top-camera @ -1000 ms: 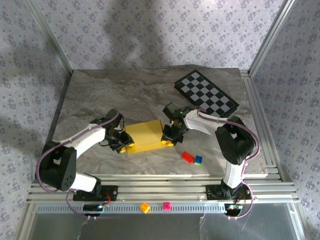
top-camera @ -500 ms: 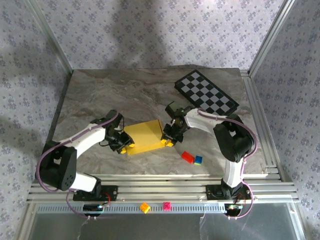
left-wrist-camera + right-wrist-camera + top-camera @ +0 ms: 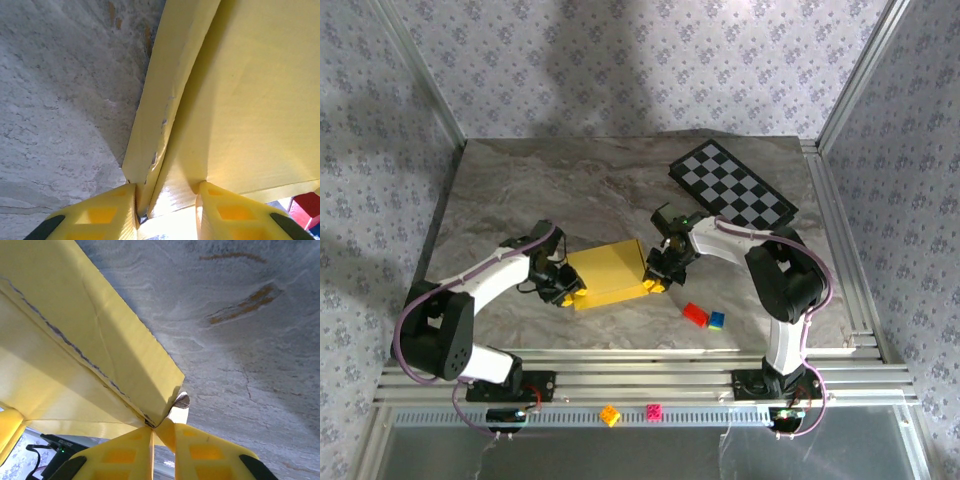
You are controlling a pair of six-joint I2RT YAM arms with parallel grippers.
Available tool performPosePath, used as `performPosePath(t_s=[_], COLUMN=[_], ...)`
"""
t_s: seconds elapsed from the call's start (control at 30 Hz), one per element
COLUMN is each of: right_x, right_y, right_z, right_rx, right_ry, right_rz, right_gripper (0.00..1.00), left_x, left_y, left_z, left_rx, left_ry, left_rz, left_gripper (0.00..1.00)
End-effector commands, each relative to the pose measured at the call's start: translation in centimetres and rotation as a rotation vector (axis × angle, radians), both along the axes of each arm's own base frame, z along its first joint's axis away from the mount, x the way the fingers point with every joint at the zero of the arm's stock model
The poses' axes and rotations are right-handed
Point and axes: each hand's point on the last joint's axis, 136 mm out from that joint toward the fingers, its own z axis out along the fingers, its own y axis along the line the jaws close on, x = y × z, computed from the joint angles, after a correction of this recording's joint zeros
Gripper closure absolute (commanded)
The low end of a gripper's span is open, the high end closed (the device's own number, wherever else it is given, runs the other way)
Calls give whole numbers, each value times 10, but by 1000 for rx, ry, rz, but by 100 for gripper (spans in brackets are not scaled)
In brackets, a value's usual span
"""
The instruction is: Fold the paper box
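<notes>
Left gripper (image 3: 167,192) is seen open astride a folded edge at the left end of the paper box (image 3: 610,270), while the right gripper (image 3: 161,427) is pinched shut on its opposite corner. Between them the box is laid flat near the middle of the table (image 3: 570,190).

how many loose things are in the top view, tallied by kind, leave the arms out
paper box: 1
checkerboard mat: 1
toy bricks: 4
total: 6
</notes>
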Motion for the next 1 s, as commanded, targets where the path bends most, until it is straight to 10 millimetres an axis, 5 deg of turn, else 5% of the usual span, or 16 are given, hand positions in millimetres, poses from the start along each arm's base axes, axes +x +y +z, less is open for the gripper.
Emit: performPosePath(t_s=[0.0,0.6,0.97], right_x=[-5,-3,5], right_y=[2,-9,-16], right_z=[-22,-32,-29], right_rx=[-1,-3,-29], right_ry=[23,22,-2], right_rz=[5,-15,15], right_gripper=[84,84,85], left_x=[4,9,38], left_y=[-9,-6,20], left_z=[0,2,35], left_rx=[-51,-49,-34], left_ry=[-16,-30,-185], left_rz=[-2,14,66], left_gripper=[72,71,68])
